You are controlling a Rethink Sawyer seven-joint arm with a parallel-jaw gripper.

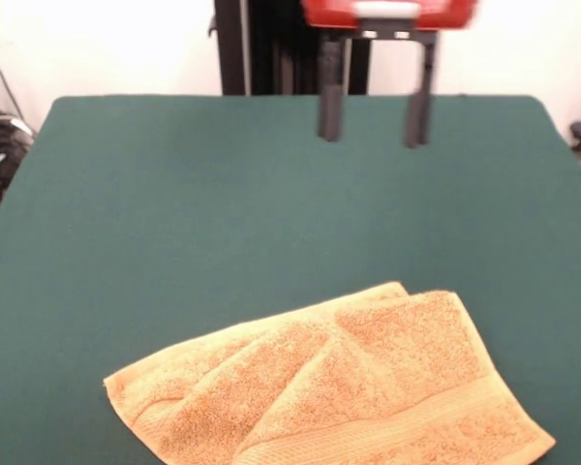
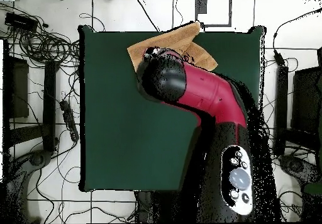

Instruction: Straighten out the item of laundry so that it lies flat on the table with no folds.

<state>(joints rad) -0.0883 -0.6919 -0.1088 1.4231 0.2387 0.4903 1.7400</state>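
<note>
Towel (image 1: 339, 387) sits at the worktop (image 1: 174, 213) edge nearest the front camera, a bit right of centre; from overhead it's at the top edge w/ one corner poking past the rim. Not flat: rumpled, one layer folded diagonally over the rest, a woven band running along the near-right side. Hand (image 1: 373, 126) hangs well above the towel's inner edge, over the near part of the green cloth, fingers (image 1: 330, 116) spread wide, nothing between them. From above, the red & black arm (image 2: 207, 99) covers part of the towel.
</note>
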